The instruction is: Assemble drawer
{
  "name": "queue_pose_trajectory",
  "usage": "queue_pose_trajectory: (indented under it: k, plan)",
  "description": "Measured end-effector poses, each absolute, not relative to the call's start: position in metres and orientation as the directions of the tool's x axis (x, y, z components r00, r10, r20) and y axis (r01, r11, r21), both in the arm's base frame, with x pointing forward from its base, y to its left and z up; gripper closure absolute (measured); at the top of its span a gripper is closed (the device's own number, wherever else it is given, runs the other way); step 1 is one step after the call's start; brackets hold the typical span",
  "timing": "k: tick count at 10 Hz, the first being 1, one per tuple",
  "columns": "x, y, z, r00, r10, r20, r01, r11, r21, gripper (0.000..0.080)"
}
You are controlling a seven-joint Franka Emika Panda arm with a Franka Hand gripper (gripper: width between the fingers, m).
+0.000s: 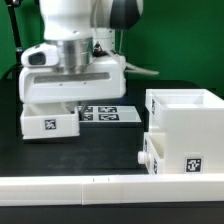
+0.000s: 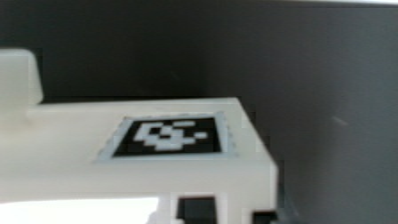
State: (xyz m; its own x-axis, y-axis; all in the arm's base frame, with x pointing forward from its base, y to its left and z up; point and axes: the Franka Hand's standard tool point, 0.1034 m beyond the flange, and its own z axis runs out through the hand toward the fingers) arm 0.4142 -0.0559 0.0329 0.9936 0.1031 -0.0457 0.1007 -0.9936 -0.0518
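A small white drawer tray (image 1: 45,120) with a black-and-white tag on its front stands at the exterior view's left. My gripper (image 1: 66,97) comes straight down onto it, its fingers closed on the tray's right wall. The wrist view shows the tray (image 2: 107,115) and its tag (image 2: 173,137) very close, with my dark fingertips (image 2: 196,210) at its edge and my gripper (image 2: 226,212) around it. The tall white box housing (image 1: 185,115) stands at the right, open at the top. A tagged part with a knob (image 1: 144,158) sits low against it.
The marker board (image 1: 108,114) lies flat on the black table just right of the held tray. A low white border wall (image 1: 100,188) runs along the front. A green backdrop and cables are behind the arm.
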Motion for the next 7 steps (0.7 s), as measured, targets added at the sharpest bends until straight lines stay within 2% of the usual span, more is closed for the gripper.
queue_pose_trajectory:
  k: [1, 3, 5, 7]
  plan:
    - [0.422, -0.054, 0.041, 0.988, 0.148, -0.054, 0.145, -0.988, -0.06, 0.0757]
    - [0.419, -0.055, 0.036, 0.982, 0.18, -0.051, 0.177, -0.982, -0.06, 0.0757]
    - [0.419, -0.055, 0.035, 0.951, 0.307, -0.044, 0.304, -0.95, -0.067, 0.0757]
    - [0.43, -0.059, 0.038, 0.842, 0.54, -0.013, 0.539, -0.841, -0.058, 0.0757]
